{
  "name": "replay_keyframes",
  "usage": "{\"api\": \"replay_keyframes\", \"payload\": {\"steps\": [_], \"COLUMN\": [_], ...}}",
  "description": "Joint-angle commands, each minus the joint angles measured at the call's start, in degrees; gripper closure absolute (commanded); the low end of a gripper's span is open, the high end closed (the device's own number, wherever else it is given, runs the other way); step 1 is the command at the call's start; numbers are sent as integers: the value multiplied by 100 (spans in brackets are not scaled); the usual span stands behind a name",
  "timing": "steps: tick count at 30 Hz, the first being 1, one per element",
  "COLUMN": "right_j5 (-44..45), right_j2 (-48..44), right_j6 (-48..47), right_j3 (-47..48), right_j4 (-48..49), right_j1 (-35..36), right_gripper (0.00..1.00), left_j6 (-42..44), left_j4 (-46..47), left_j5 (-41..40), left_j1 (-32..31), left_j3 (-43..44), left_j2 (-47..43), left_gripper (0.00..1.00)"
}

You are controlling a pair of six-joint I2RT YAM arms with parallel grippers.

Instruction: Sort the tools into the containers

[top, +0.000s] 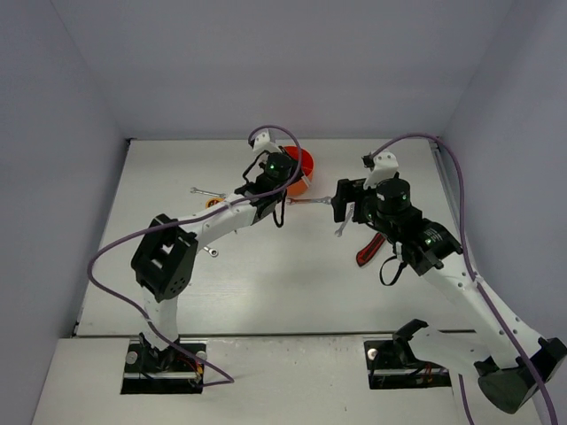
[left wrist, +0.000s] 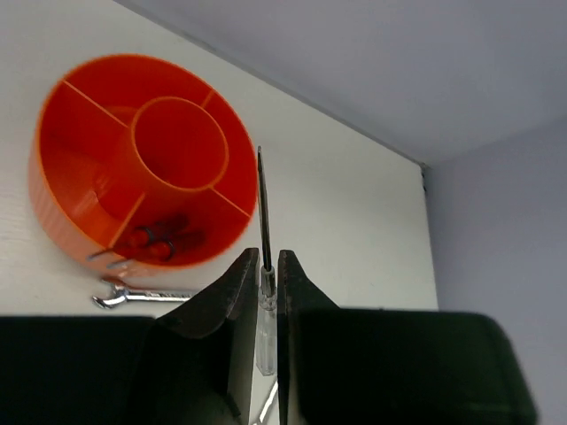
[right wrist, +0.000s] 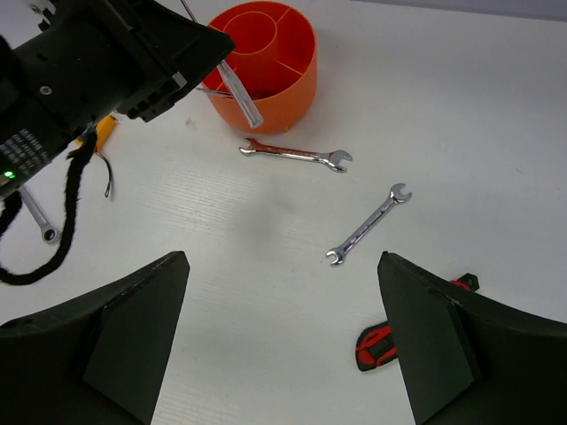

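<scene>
Orange tub (left wrist: pixel 51 199), tools (left wrist: pixel 151 242) inside (one outer compartment)

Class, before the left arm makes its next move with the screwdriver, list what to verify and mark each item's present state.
1. Screwdriver held in left gripper, jaws shut on it: ok.
2. Orange tub upright, top open: ok.
3. Screwdriver tip over a compartment: cannot tell; it shows beside the tub's rim.
4. Free compartments: ok, several look empty.
5. Right gripper open, apart from the tub: ok.
</scene>
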Motion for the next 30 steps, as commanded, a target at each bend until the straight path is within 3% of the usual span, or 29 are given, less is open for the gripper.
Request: {"api": "replay_keyframes", "payload": {"steps": [1, 13, 30], "right_j5": [401, 599, 649], "right_j2": [-373, -1046, -847], "right_j6": [13, 196, 169], "right_j3": [-161, -417, -411], "right_j4": [37, -284, -384], "right_j1": [-56, -76, -76], "right_gripper": [14, 11, 10], "left_j6": [165, 291, 1029], "left_j4": [883, 1065, 1066], "left_j5": [-1080, -1839, -1854], "left_j1": [15, 86, 570], "left_j3": [571, 1021, 758], "left_j2": [207, 951, 1009], "left_gripper": [100, 100, 100]}}
